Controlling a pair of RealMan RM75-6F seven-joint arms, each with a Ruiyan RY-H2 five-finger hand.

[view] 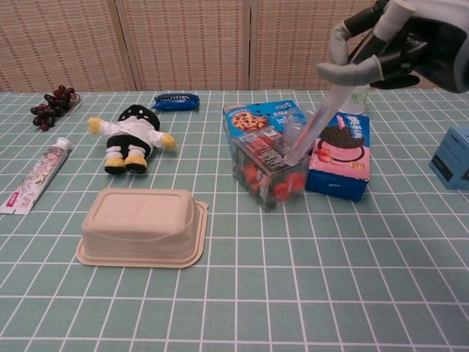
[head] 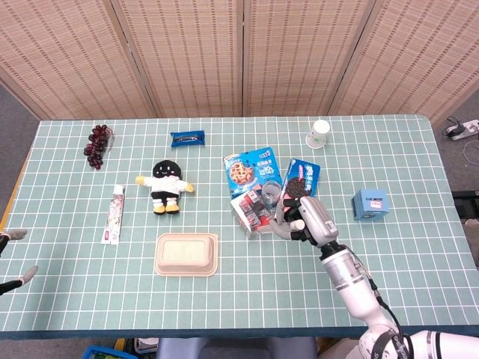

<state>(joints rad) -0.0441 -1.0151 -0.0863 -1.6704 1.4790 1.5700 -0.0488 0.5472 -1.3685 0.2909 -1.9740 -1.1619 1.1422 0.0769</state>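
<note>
My right hand [view: 396,40] [head: 305,218] grips the upper end of a long clear tube [view: 311,132]. The tube slants down and to the left, and its lower tip lies by a small clear cup [view: 297,126] and a clear box of red pieces [view: 267,167]. A pink cookie box [view: 338,156] lies just right of the tip, and a blue cookie box [view: 253,116] lies behind. My left hand [head: 11,258] shows only at the left edge of the head view, off the table, with its fingers apart and nothing in them.
A beige lidded container [view: 141,226] sits at the front left. Behind it are a plush doll [view: 132,134] and a blue snack pack [view: 176,100]; further left are a toothpaste tube and grapes. A paper cup [head: 319,133] and a small blue box [head: 371,203] stand to the right.
</note>
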